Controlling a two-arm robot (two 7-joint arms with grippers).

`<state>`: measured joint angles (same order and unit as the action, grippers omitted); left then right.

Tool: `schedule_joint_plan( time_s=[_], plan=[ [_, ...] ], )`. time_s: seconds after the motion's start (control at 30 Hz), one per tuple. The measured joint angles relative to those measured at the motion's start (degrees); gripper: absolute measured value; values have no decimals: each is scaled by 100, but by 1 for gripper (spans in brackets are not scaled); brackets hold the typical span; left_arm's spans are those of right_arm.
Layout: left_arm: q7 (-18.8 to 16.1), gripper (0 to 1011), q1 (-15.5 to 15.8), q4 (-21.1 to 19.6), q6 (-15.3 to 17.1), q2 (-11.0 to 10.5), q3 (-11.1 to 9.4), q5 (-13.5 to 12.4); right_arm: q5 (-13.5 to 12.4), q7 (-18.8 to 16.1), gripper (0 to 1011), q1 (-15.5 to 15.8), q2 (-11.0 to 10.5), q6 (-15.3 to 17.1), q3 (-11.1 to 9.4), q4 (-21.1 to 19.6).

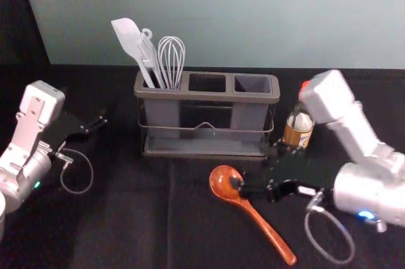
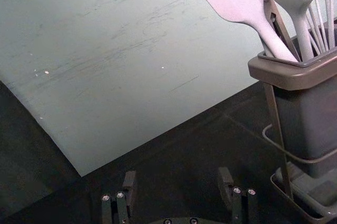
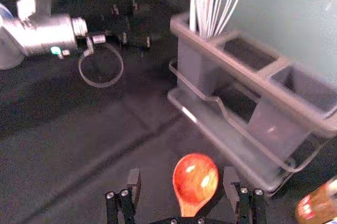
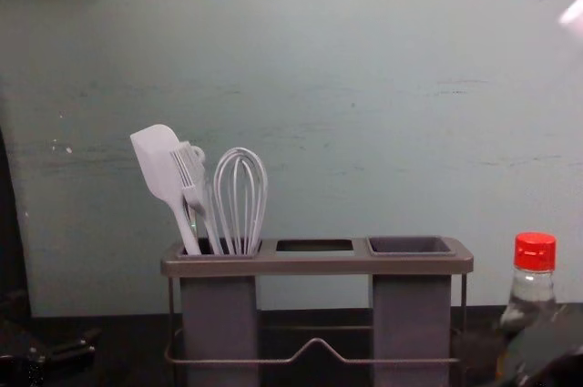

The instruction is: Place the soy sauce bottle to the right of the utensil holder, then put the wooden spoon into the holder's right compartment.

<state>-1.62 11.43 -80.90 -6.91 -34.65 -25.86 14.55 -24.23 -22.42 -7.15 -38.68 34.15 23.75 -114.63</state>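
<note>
Reaching with the right gripper point(image 1: 256, 171) to the bowl end of the wooden spoon point(image 1: 256, 216), with fingers spread wide and the bowl in line with the gap. Not touching but hovering there. See glossy reddish-orange wood, a rounded bowl and a slim handle slanting back from the gripper toward the robot's right, on matt black cloth point(image 1: 126, 218).

Find the soy sauce bottle point(image 1: 297, 135) upright beyond the right gripper and to its right, just beside the holder's right end: clear glass, red cap, tan-and-white label. Lose part of it in the head view behind the arm's blocky white housing point(image 1: 326, 95).

Meet the utensil holder point(image 1: 209, 96) beyond the same gripper, toward its left, with a round-cornered, grey-brown rim and a thin wire rail point(image 4: 316, 342) bent to a peak. See smooth grey walls on the right compartment point(image 4: 412, 314); farther left from the gripper, a flat pale spatula point(image 4: 157, 164), a bristled brush point(image 4: 189, 168) and a looped whisk point(image 4: 240, 200) rising from the left compartment.

Hold the left gripper point(image 1: 100, 121) well apart, left of the holder, fingers wide, before a scuffed grey-green wall point(image 4: 364, 132). Note a looped cable point(image 1: 352, 243) hanging by the right gripper.
</note>
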Motion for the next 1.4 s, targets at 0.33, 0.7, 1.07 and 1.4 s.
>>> schedule_joint_plan(
  time_s=[0.33,0.7,1.07,1.4],
  plan=[
    [0,1005,0,0,0,0,0,0,347,296,1004,-615,646,1230,646,591],
    [0,1005,0,0,0,0,0,0,617,514,1004,-853,1172,1548,795,1318],
    [0,1005,0,0,0,0,0,0,848,490,1004,-1074,1435,1546,883,1825],
    [0,1005,0,0,0,0,0,0,1080,460,1004,-1204,1587,1364,967,2058]
  ],
)
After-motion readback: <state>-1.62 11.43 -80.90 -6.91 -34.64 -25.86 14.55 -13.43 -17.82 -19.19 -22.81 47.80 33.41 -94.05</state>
